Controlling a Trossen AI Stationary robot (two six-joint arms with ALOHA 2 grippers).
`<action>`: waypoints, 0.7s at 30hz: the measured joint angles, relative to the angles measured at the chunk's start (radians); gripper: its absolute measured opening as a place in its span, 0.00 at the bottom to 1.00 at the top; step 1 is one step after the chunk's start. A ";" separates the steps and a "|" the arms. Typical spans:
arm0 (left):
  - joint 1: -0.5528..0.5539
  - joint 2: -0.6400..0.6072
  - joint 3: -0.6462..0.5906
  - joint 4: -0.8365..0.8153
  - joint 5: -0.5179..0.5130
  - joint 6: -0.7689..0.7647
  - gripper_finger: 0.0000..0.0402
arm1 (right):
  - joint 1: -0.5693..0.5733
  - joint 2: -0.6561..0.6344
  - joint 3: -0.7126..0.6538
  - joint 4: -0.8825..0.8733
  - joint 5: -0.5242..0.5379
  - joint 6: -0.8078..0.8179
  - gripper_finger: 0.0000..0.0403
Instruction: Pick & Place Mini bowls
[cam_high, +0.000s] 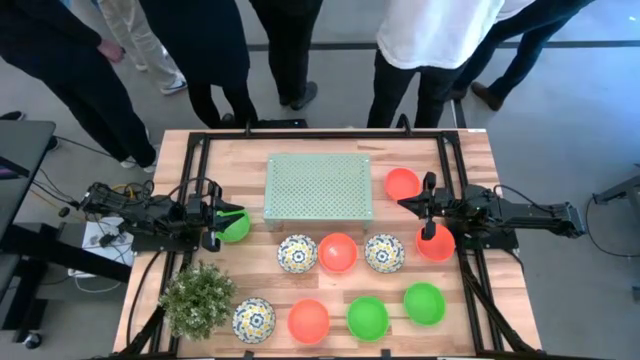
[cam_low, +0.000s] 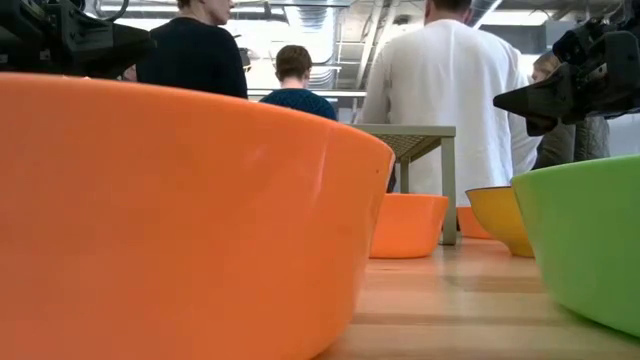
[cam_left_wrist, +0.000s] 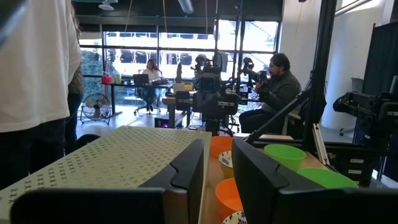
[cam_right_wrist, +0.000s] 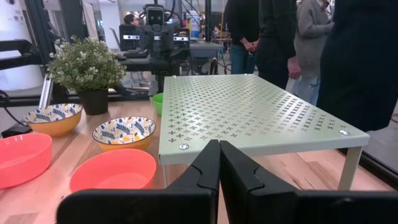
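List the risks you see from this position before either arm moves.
The left pincer hangs open beside the bright green mini bowl; coming down carelessly might nudge it against the pale green perforated metal stand. The right pincer, shut, hangs well above two orange-red mini bowls and may clip either if lowered.
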 joint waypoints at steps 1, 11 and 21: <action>0.000 0.000 0.000 0.000 0.000 0.000 0.21 | 0.000 0.000 0.000 0.000 0.000 0.000 0.00; 0.000 0.000 0.000 0.000 0.000 0.000 0.21 | 0.000 0.000 0.000 0.000 0.000 0.000 0.00; 0.000 0.000 0.000 0.000 0.000 0.032 0.21 | 0.000 0.000 0.000 0.000 0.000 -0.009 0.00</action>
